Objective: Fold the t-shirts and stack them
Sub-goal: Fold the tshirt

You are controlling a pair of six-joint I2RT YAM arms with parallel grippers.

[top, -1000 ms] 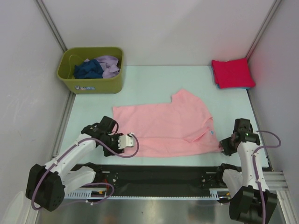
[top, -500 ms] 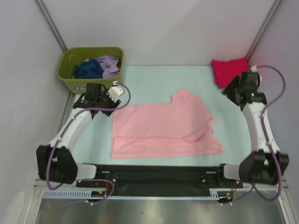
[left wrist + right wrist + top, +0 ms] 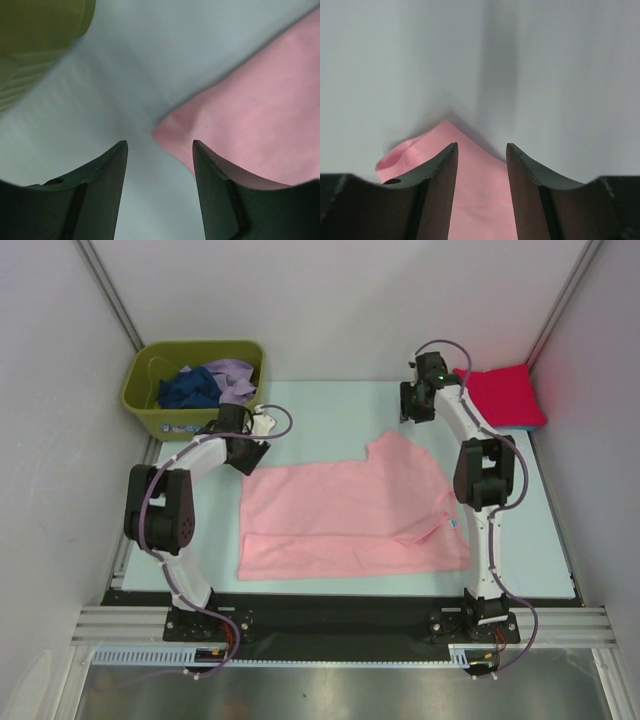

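The pink t-shirt (image 3: 350, 520) lay spread flat in the middle of the tabletop (image 3: 320, 405). A long band was turned over along its near edge, and a sleeve was creased in at the near right. It looked thin, limp and light. Such cloth would probably sag from wherever it was lifted, trail the rest behind, and slide easily on the smooth surface. A hold in the middle would likely only bunch it, so the corners seemed the places to pinch, low against the tabletop, with both lifted evenly.

Both arms reached over to the shirt's far side. The left tool (image 3: 159, 145) hovered just above the far left corner. Its fingers stood apart and grasped nothing, and the pink corner showed just ahead of the gap. The right tool (image 3: 481, 146) was likewise released over the pointed far tip of the shirt. That tip lay ahead of the left finger, slightly rumpled on its left side. Whether either tool touched the cloth could not be told.

Farther back on the left, the olive bin (image 3: 190, 420) held a crumpled navy t-shirt (image 3: 188, 390) and a lavender t-shirt (image 3: 235, 380). In the far right corner, a folded red t-shirt (image 3: 498, 395) sat on top of a light blue t-shirt (image 3: 500, 427), of which only an edge showed.
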